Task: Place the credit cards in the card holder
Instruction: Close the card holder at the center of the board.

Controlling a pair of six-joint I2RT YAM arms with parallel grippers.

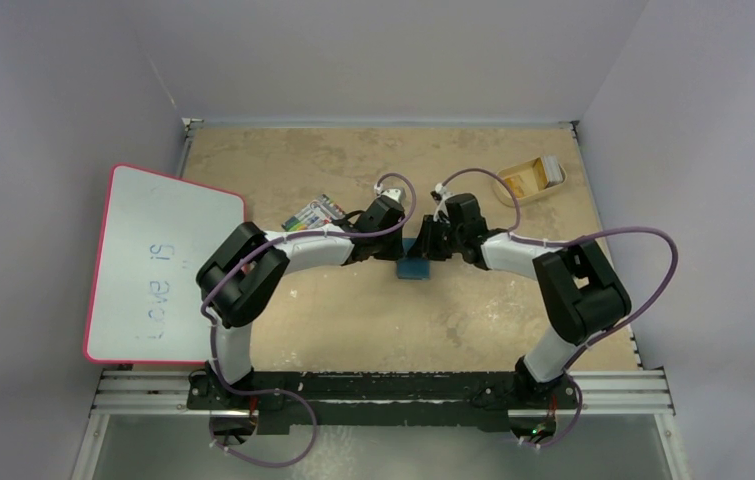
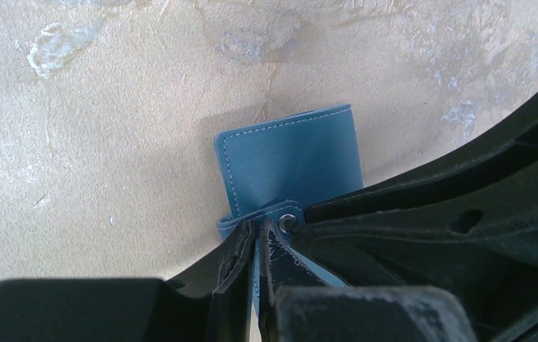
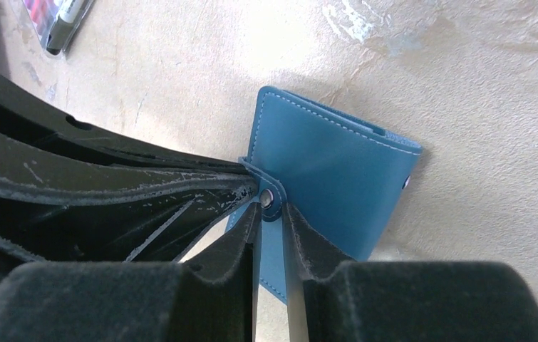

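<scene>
Left fingers clamp the card holder flap while right fingers straddle it, slightly parted.

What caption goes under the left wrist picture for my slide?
Left gripper pinches the teal card holder beside its snap, tan table behind.

Black-and-white arms, purple cables

Soft, even overhead light leaves the tabletop bright and matte, with no glare. In both wrist views the card holder is sharp and casts a faint, diffuse shadow, while the close black jaws are blurred out of focus.
</scene>
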